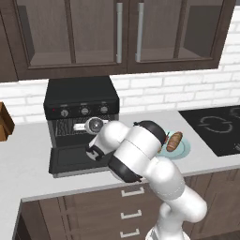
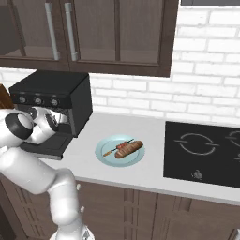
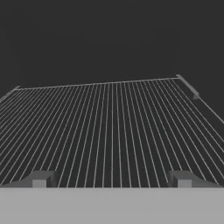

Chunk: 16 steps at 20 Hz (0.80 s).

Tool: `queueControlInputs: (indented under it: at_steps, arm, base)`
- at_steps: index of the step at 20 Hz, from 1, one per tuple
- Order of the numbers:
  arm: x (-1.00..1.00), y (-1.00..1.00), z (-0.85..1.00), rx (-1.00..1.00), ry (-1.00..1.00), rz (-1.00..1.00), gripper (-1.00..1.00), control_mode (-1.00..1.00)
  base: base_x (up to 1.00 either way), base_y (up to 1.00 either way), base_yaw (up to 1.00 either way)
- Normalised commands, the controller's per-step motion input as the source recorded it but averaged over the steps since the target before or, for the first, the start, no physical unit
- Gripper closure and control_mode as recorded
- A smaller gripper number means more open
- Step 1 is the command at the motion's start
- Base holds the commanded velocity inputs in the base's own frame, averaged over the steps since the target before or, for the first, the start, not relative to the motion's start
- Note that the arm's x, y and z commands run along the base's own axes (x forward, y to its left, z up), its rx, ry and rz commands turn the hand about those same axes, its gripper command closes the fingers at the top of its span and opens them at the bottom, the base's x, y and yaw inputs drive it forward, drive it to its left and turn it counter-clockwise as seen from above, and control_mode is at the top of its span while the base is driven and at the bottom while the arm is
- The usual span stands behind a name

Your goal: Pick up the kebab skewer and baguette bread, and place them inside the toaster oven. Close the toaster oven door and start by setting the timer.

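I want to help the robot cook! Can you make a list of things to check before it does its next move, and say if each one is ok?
1. Toaster oven door folded down open: ok.
2. Wire rack bare, with room for food: ok.
3. Gripper open with nothing between the fingertips: ok.
4. Kebab skewer and baguette bread inside the toaster oven: not ok, both lie on the blue plate on the counter.
5. Gripper near the food: not ok, it looks into the oven, away from the plate.
6. Timer knob set: cannot tell.
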Motion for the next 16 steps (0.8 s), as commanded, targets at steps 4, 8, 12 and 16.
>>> queueControlInputs:
  at_steps: [4,8,12,16]
  arm:
    - [0.1,0.04,-0.29,-0.02,0.0,0.0,-1.0,-1.0]
    - [0.13,0.0,-0.09,0.0,0.0,0.0,-1.0,-1.0]
    - [0.0,0.0,-0.27,0.0,0.0,0.0,-1.0,-1.0]
    - [-0.33,0.06,-0.45,0.0,0.05,0.0,-1.0,-1.0]
  base:
    - [0.0,0.0,0.0]
    - [0.0,0.0,0.0]
    - [0.0,0.0,0.0]
    - [0.0,0.0,0.0]
